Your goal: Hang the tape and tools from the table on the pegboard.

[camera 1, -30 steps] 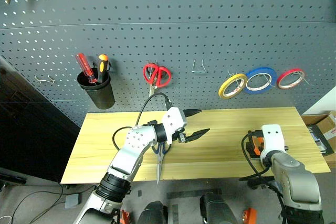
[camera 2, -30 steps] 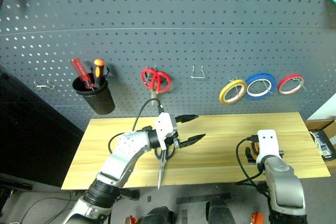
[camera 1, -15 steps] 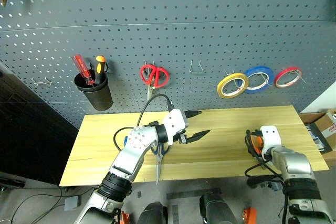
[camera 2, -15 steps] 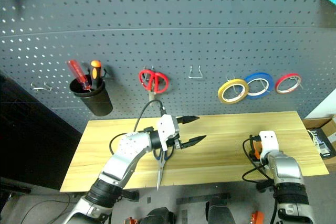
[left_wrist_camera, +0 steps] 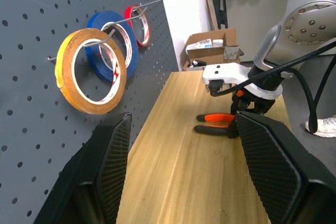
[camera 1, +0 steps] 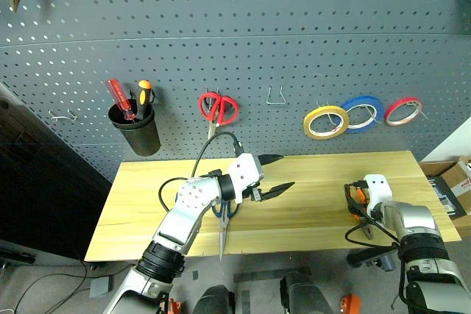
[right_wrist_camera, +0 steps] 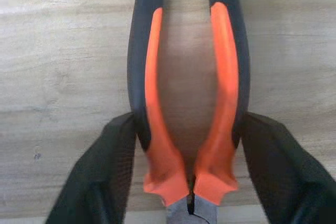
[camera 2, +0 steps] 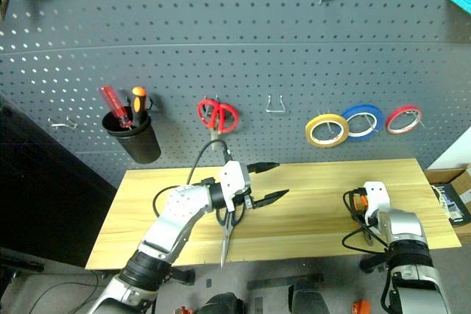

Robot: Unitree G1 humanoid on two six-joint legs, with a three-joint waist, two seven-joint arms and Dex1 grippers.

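Note:
Orange-and-black pliers [right_wrist_camera: 220,77] lie on the table [camera 1: 316,215] near its right end. My right gripper [right_wrist_camera: 188,129] is down over them, one finger pressed against each handle. Blue-handled scissors [camera 1: 222,226] lie under my left forearm, blades pointing at the front edge. My left gripper [camera 1: 277,173] hovers open above the table's middle, pointing right, with nothing in it. The yellow tape [camera 1: 325,122] hangs from a hook on the pegboard [camera 1: 243,34].
On the pegboard hang a blue roll [camera 1: 364,112], a red roll [camera 1: 405,110], red scissors [camera 1: 218,107] and a black cup [camera 1: 135,129] holding two screwdrivers. A bare hook [camera 1: 277,96] sits between scissors and tape. A cardboard box [camera 1: 450,178] stands beyond the table's right end.
My right arm sank and reached forward onto the pliers, and its fingers drew in against the handles. The left arm kept still.

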